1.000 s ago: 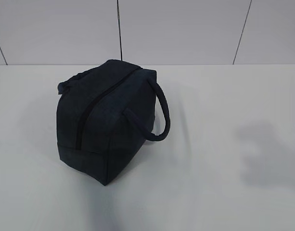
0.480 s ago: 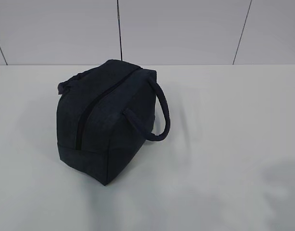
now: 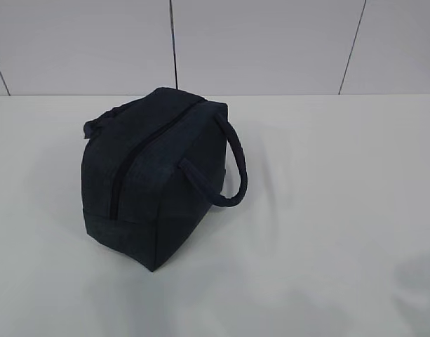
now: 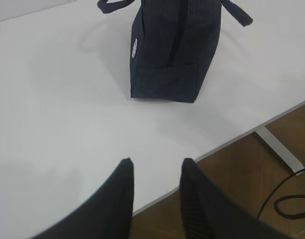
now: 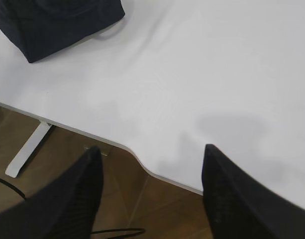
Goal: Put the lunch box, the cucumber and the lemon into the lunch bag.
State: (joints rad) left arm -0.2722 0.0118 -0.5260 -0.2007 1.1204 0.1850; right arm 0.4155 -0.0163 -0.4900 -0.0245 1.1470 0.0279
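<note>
Dark navy boxy fabric lunch bag [image 3: 155, 179] stood zipped on white table [image 3: 327, 210]. Left gripper [image 4: 156, 167], near the table's edge before the bag: jaws slightly apart, empty. Right gripper [image 5: 151, 152]: jaws wide, empty.

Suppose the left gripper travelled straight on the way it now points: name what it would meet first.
Probably the lunch bag: beyond the empty, open left gripper lies bare white table, then the bag's near end, though depth is uncertain.

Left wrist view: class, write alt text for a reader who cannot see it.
A dark navy boxy fabric lunch bag with a black zipper stands closed on a white table, loop handles out to each side. Below it, the left gripper hangs open and empty over the table's front edge, wooden floor beyond.
</note>
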